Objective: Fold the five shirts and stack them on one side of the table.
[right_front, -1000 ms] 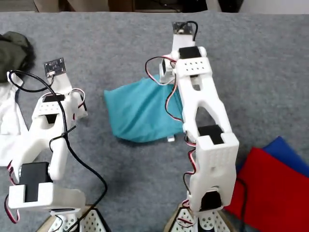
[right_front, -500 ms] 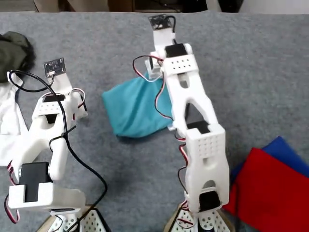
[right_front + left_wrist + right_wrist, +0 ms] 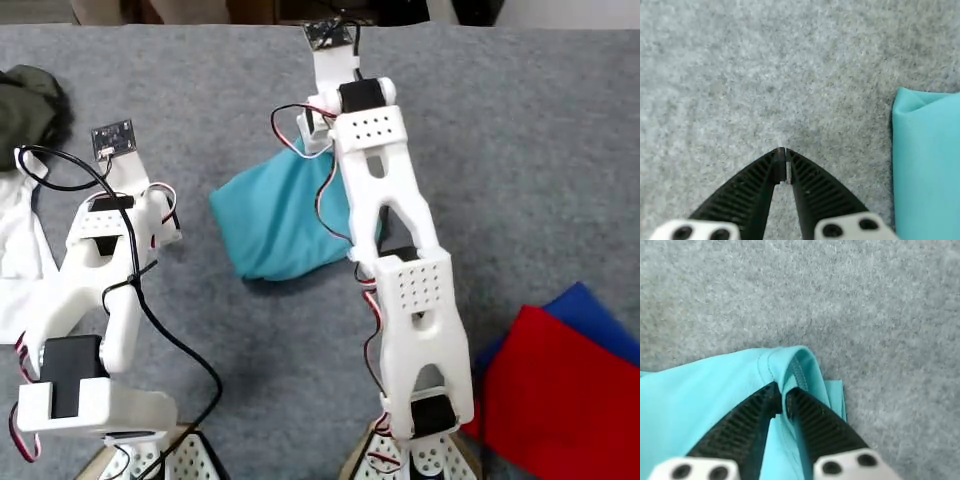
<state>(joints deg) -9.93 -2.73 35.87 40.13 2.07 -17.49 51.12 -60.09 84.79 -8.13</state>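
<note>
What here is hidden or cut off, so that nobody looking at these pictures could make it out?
- High view: the right arm covers the teal shirt's right side.
- High view: the picture's edges cut off the red shirt.
- High view: the blue shirt lies mostly under the red one.
- High view: the white shirt runs off the left edge, partly behind the left arm.

The folded teal cloth shirt [image 3: 280,225] lay centrally, pinched by my right gripper [image 3: 783,407]; a red shirt [image 3: 560,400] overlapped a blue shirt [image 3: 592,304].
</note>
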